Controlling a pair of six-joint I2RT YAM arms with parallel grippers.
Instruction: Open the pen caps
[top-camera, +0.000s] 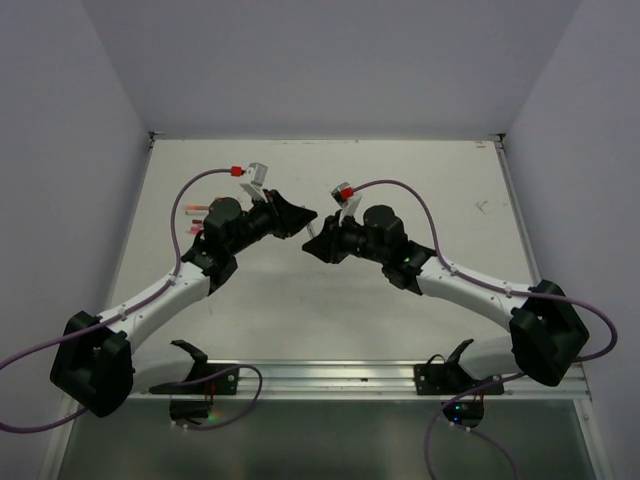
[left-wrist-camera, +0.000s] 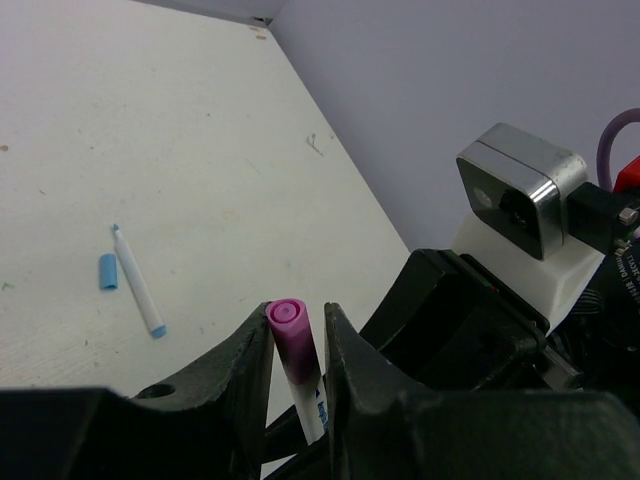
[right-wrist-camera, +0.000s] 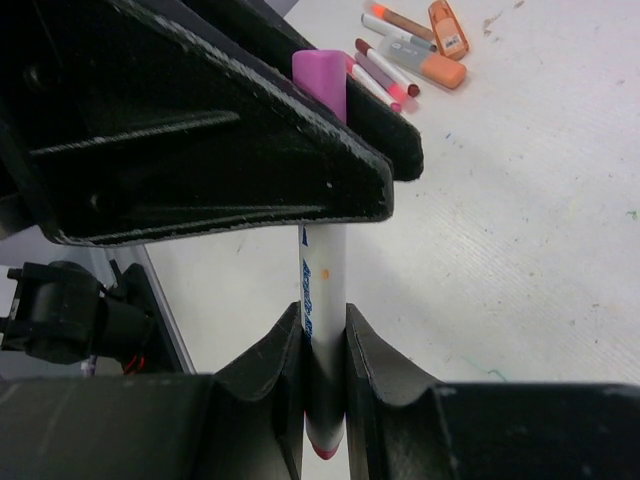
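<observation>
Top view: left gripper (top-camera: 298, 214) and right gripper (top-camera: 316, 243) meet above the middle of the desk (top-camera: 420, 180). Left wrist: jaws narrow around the purple cap (left-wrist-camera: 288, 335); cannot tell whether both sides pinch. Right wrist: jaws clamped on the pen (right-wrist-camera: 322, 290) barrel; a loose cap hold would likely slip on the pull.

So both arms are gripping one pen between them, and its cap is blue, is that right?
Not quite: the cap is pink-purple, not blue, as the left wrist view shows. As for both arms gripping the pen, the left gripper's jaws are around the cap, but I cannot tell whether both sides pinch it; the right gripper grips the pen on its barrel.
</observation>
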